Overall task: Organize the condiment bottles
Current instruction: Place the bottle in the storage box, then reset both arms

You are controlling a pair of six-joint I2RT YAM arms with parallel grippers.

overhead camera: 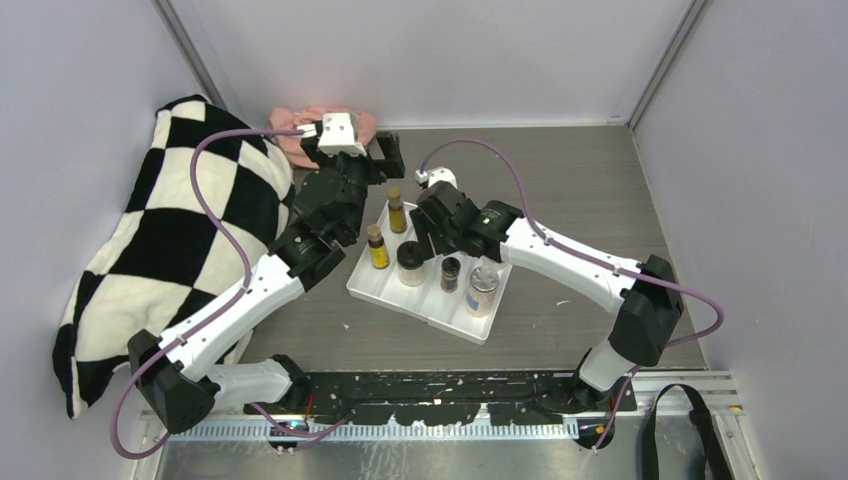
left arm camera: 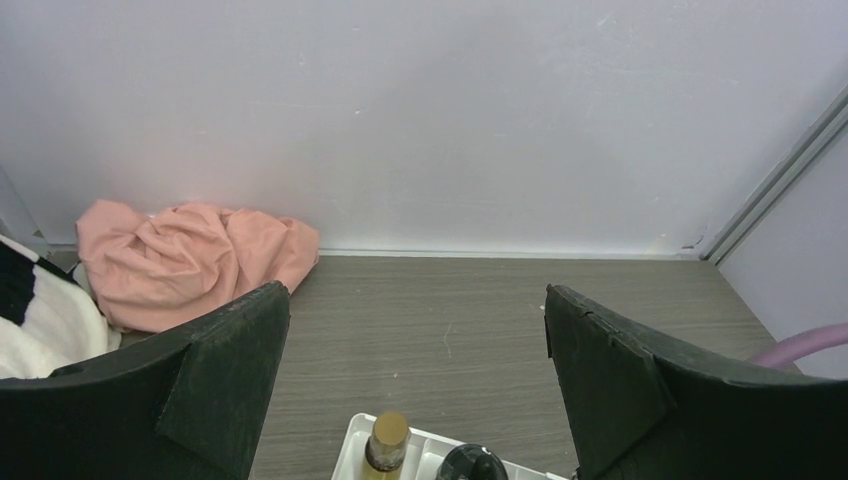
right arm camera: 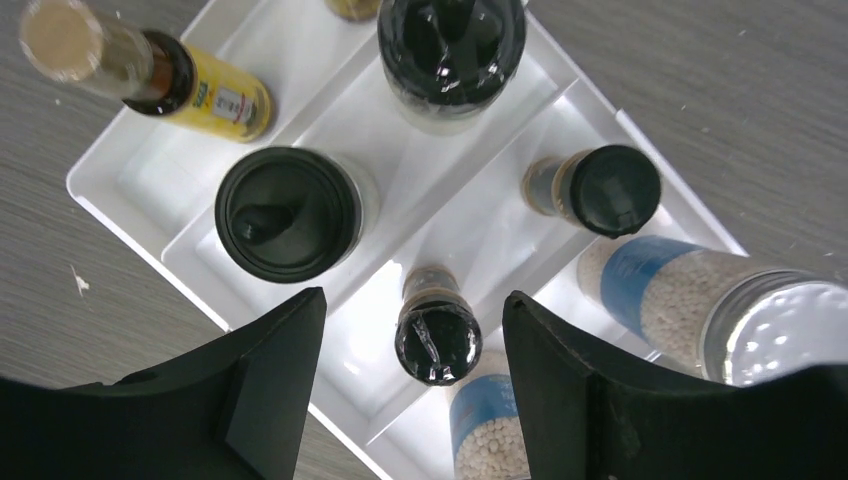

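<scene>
Tabletop (overhead camera: 585,185) of grey woodgrain (pale walls (overhead camera: 450,50))

Bright, even, diffuse light from overhead, shadows soft and short under arms on table (overhead camera: 580,170). White tray (right arm camera: 130,180) nearly blown out in right wrist view, glare patch on silver lid (right arm camera: 790,330), streaky sheen on black lid (right arm camera: 450,40). Right gripper fingers (right arm camera: 270,400) dark, kinda soft up close. Slight wide-angle bulge in wrist views. Overhead view sharp, no motion blur
</scene>
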